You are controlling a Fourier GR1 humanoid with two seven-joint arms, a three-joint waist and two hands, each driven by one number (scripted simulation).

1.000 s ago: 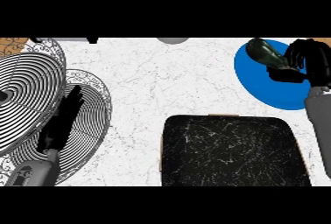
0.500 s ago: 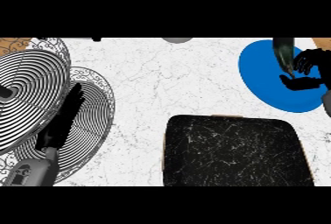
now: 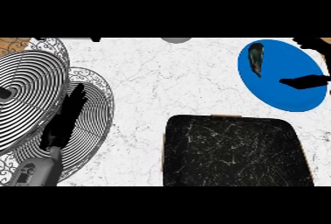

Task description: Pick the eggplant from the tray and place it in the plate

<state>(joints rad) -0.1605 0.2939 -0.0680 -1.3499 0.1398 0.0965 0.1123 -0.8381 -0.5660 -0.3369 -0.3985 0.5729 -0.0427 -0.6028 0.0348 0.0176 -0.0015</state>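
The dark eggplant [image 3: 256, 58] lies on the blue plate [image 3: 284, 89], near its upper left rim, with nothing touching it. My right hand [image 3: 305, 82] shows only at the right edge, over the plate's right side; its thumb and fingers are spread apart and it is open, holding nothing. The black tray [image 3: 233, 153] sits at the lower middle with nothing on it. My left hand [image 3: 66, 120] rests at the left with straight fingers pointing up, open.
Two round black-and-white striped plates [image 3: 32, 87] with ornate rims fill the left side under my left hand. A small grey object [image 3: 176, 40] shows at the top edge. White marble counter [image 3: 168, 83] lies between the striped plates and the blue plate.
My right hand has let go of the eggplant and drawn back to the right. The eggplant now lies on the blue plate. The left hand has not moved.
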